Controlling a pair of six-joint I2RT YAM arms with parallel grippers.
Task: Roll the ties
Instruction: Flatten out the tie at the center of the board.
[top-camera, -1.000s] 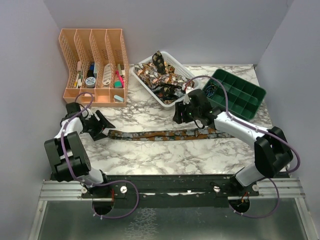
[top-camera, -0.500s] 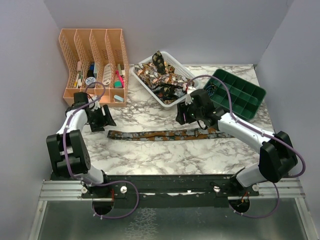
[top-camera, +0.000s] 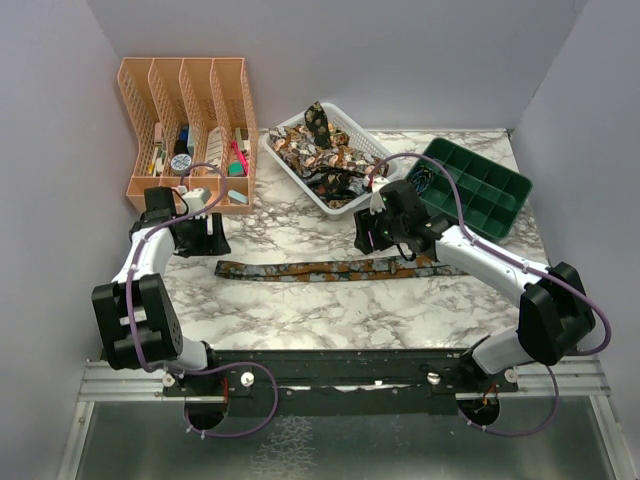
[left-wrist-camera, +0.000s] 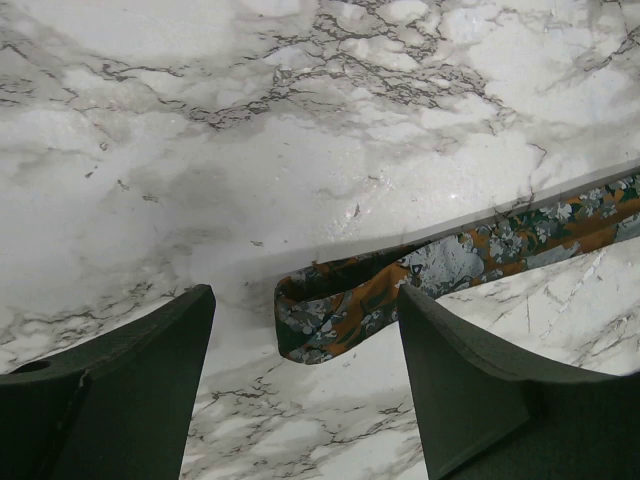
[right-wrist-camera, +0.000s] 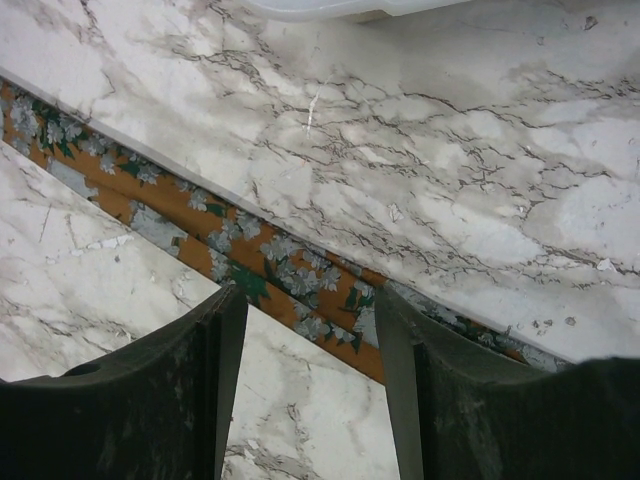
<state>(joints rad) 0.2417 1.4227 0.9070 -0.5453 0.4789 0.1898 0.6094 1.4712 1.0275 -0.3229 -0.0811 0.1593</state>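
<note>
Left gripper (top-camera: 210, 240) shifted, tie (top-camera: 330, 268) flat on marble table (top-camera: 300, 312), grey walls (top-camera: 350, 50)

Site: robot test cell, lab type. Evidence: aluminium rail (top-camera: 110, 380) I am bolted to; marble-print table (top-camera: 330, 305) boxed by plain grey partition walls (top-camera: 400, 60); loose purple cables (top-camera: 264, 404); staged props: orange desk organiser (top-camera: 185, 120), white basket (top-camera: 368, 138), green compartment tray (top-camera: 480, 190).

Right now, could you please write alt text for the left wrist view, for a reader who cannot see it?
The end of a patterned tie lies on the marble table, seen between the two dark fingers of the open left gripper. The tie runs off toward the right edge of the picture.
</note>
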